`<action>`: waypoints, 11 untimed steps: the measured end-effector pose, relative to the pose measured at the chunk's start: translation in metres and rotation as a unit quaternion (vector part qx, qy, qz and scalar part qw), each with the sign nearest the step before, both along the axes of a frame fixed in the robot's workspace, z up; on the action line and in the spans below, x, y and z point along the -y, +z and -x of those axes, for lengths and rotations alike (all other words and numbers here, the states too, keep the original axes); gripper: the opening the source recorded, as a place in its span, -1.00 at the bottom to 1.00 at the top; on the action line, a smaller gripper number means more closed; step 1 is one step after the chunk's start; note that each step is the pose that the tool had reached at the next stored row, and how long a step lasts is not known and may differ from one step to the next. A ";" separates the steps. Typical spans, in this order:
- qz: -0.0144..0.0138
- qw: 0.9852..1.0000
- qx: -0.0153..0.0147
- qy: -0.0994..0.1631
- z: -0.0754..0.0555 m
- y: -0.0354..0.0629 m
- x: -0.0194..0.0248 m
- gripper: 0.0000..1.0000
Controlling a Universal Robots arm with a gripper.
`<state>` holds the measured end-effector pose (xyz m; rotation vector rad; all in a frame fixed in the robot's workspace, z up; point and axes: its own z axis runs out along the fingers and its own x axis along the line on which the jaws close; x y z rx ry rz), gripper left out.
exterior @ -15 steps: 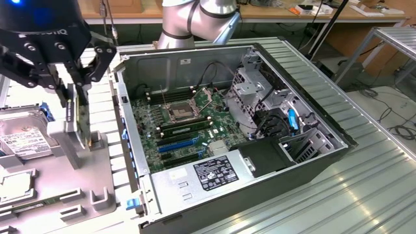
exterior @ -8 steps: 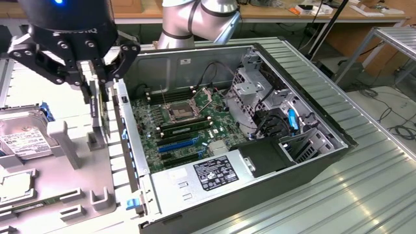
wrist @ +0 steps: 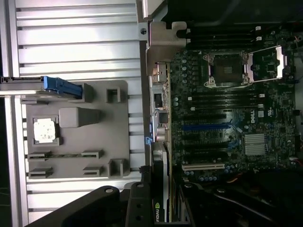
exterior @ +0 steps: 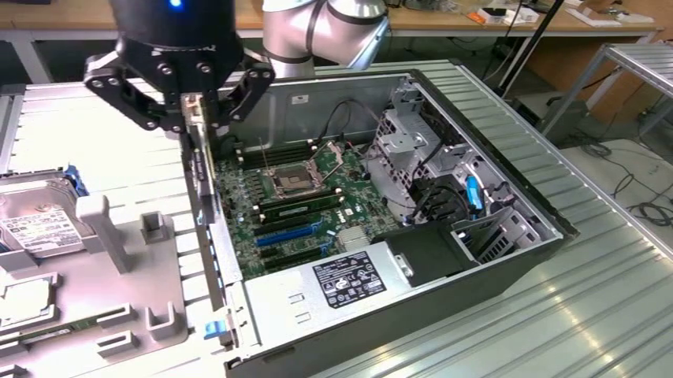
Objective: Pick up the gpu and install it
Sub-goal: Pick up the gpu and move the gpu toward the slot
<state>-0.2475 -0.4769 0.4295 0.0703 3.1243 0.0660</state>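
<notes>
1. The computer case lies open on the table, filling the middle and the exterior view's right.
2. The motherboard lies flat in the case, with the drive cage to its right and the power supply at its near end.
3. The parts holder lies just beside the case on the exterior view's left, and the hard drive is at the holder's left.
4. The gpu hangs on edge from the gripper along the case's left wall, between holder and motherboard.

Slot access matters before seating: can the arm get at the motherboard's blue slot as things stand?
Likely yes: the case lies open, nothing covers the blue slot, and the gripper, jaws shut on the gpu, hangs at the case's edge.
</notes>
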 end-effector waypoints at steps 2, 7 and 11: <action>0.000 1.000 0.000 0.000 -0.009 0.0000 0.0000 -0.46; 0.000 1.000 0.000 0.001 -0.034 0.0000 0.0000 -0.46; 0.000 1.000 0.000 0.002 -0.055 0.0000 0.0000 -0.46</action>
